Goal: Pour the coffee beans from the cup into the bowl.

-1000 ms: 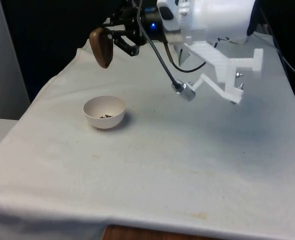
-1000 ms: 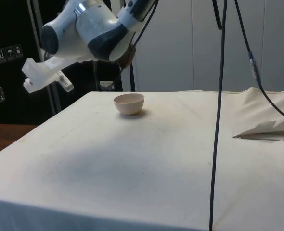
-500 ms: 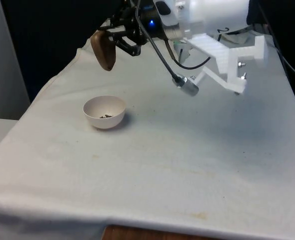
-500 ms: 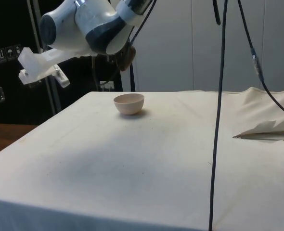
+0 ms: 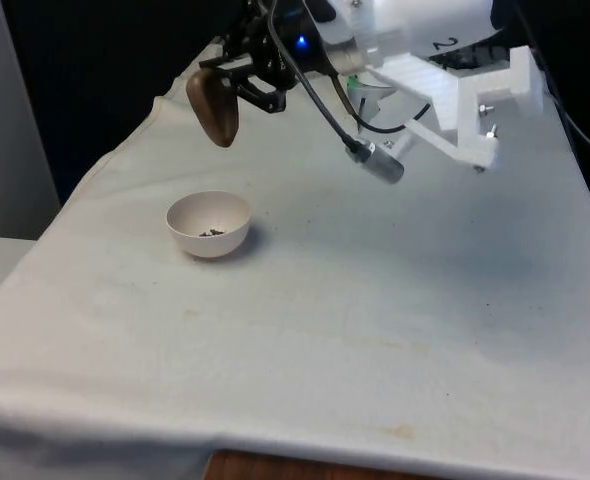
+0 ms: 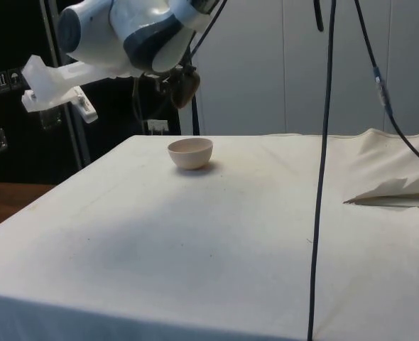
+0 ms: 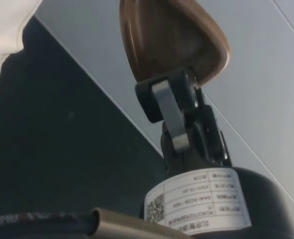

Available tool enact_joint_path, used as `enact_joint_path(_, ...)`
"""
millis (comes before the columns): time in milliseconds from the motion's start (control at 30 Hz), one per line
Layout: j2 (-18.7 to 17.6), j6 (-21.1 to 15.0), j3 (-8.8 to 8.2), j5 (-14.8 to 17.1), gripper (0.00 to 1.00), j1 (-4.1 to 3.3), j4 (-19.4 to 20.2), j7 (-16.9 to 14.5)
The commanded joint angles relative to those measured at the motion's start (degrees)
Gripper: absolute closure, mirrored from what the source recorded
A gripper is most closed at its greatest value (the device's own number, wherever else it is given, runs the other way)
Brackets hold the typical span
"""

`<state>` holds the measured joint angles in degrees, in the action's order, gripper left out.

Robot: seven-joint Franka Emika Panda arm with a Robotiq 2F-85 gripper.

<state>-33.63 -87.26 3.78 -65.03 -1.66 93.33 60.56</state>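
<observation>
My gripper (image 5: pixel 233 82) is shut on a brown cup (image 5: pixel 213 107), held tipped on its side in the air, above and behind the white bowl (image 5: pixel 208 223). The bowl sits on the cloth towards the front view's left and has a few dark coffee beans (image 5: pixel 212 232) at its bottom. From the side, the cup (image 6: pixel 185 86) hangs well above the bowl (image 6: pixel 190 153). In the wrist view one finger (image 7: pixel 170 109) clamps the cup (image 7: pixel 172 40) at its rim.
The white cloth (image 5: pixel 355 320) covers the table, with its edge near the front and a fold at the far left corner. A dark cable (image 6: pixel 322 177) hangs down in the side view. A crumpled fold of cloth (image 6: pixel 394 188) lies at the side view's right.
The arm has turned a little but hardly shifted, carrying the cup with it. The bowl and its beans have stayed put.
</observation>
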Motion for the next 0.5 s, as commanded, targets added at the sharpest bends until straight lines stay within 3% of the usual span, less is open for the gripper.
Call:
enact_joint_path(0, 0.6, -1.1, 0.29, 0.7, 1.00, 0.46, 0.4, -0.3)
enact_joint_path(233, 1.2, -2.6, 0.23, 2.9, 1.00, 0.86, 0.4, -0.4)
enact_joint_path(267, 0.6, -1.5, -0.06, 2.3, 1.00, 0.34, 0.0, -0.1)
enact_joint_path(300, 1.3, -2.9, 0.23, 3.4, 1.00, 0.92, 0.4, -0.4)
enact_joint_path(467, 1.7, -3.8, 0.17, 4.7, 1.00, 1.20, 0.5, -0.5)
